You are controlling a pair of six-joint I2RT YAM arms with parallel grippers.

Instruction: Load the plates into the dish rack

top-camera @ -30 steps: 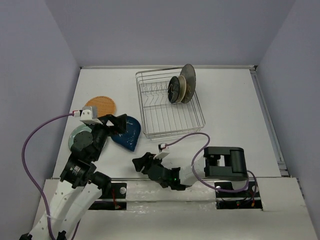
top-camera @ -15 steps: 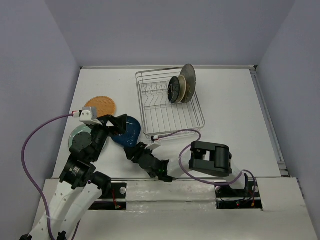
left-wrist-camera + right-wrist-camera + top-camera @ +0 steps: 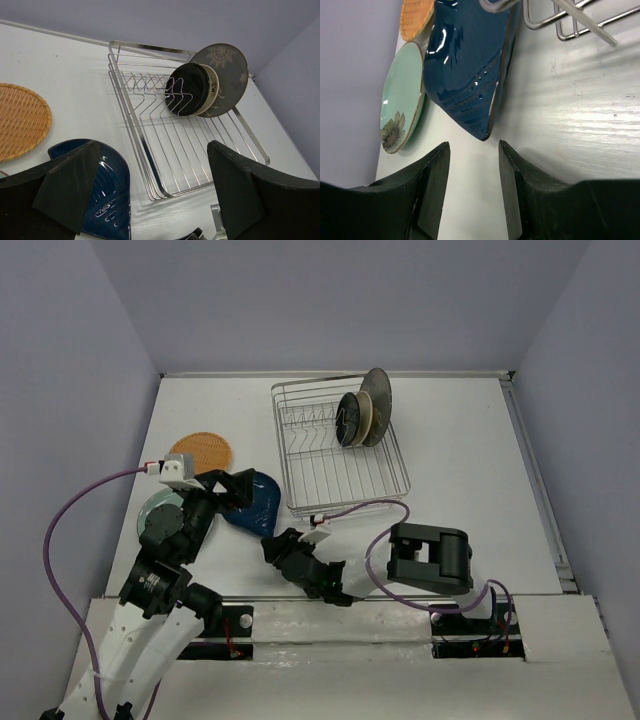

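The dish rack (image 3: pixel 349 507) stands at the back centre with three plates upright at its far right: grey (image 3: pixel 378 388), cream (image 3: pixel 367 416) and black (image 3: pixel 349 421). On the table to its left lie the orange plate (image 3: pixel 203 450), the pale teal plate (image 3: pixel 156 511) and the dark blue plate (image 3: pixel 256 504). My left gripper (image 3: pixel 226 486) hangs open over the blue plate's left part, holding nothing. My right gripper (image 3: pixel 472 147) is open low on the table, and the blue plate's (image 3: pixel 470 65) near rim lies just ahead of its gap.
In the right wrist view the teal plate (image 3: pixel 400 100) lies left of the blue one, and the rack's corner wire (image 3: pixel 540 22) sits at the upper right. My right arm's cable (image 3: pixel 365 510) loops by the rack's near rim. The table's front edge is close behind my right gripper.
My right arm has moved slightly beside the dark blue plate, and its jaws have narrowed a little. The left arm has not moved.
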